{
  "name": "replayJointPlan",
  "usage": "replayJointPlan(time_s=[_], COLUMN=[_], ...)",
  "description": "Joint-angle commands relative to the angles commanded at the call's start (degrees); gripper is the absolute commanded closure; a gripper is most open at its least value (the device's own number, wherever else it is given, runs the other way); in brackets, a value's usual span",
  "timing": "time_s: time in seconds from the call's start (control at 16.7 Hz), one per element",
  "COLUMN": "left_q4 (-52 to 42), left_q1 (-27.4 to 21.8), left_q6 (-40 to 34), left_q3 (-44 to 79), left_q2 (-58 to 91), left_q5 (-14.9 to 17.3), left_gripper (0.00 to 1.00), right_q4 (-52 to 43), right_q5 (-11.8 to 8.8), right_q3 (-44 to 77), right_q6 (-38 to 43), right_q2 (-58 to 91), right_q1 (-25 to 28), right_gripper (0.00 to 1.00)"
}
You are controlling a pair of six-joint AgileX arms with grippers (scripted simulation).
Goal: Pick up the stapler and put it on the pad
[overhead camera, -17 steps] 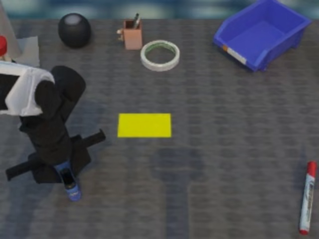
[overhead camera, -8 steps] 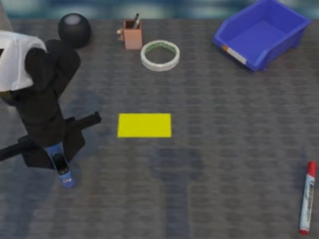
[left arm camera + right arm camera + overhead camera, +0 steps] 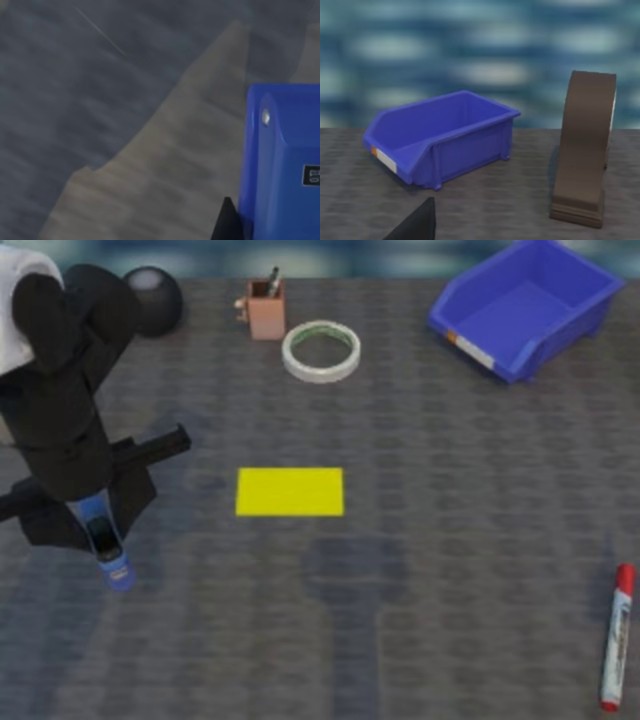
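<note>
The blue stapler [image 3: 108,552] with its black patch hangs at the table's left side, held off the surface. My left gripper [image 3: 92,528] is shut on it from above, and the black arm hides its rear end. In the left wrist view the stapler [image 3: 282,170] fills the corner, with one black fingertip [image 3: 227,222] against its side. The yellow pad [image 3: 290,491] lies flat to the right of the stapler, apart from it and bare. My right arm is outside the top view; only a dark tip of its gripper [image 3: 420,224] shows in the right wrist view.
Along the back stand a black ball [image 3: 160,298], a brown pen holder [image 3: 266,310] and a tape roll [image 3: 321,350]. A blue bin [image 3: 525,305] sits at the back right. A red-and-white marker [image 3: 617,635] lies front right. A brown curved stand [image 3: 582,150] is beside the bin.
My left gripper has risen with the stapler in it, drifting toward the table's back and left. The pad and the other objects have not moved.
</note>
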Motion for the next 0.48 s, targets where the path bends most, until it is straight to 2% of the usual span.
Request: replayJointPlan(time_s=[0.24,0.48], left_q4=[-0.7,-5.0], left_q1=[-0.7,-2.5], left_q6=[-1.9,-13.0], left_q3=[1.8,12.7], left_q2=[1.9,9.9], left_q5=[0.0,0.1], left_gripper=[1.00,1.00], right_q4=[0.0,0.0], right_q5=[0.0,0.0], right_q3=[0.0,0.0], right_q6=[0.0,0.0], right_q2=[0.0,0.0], right_q1=[0.0,0.0], right_gripper=[0.00,0.00])
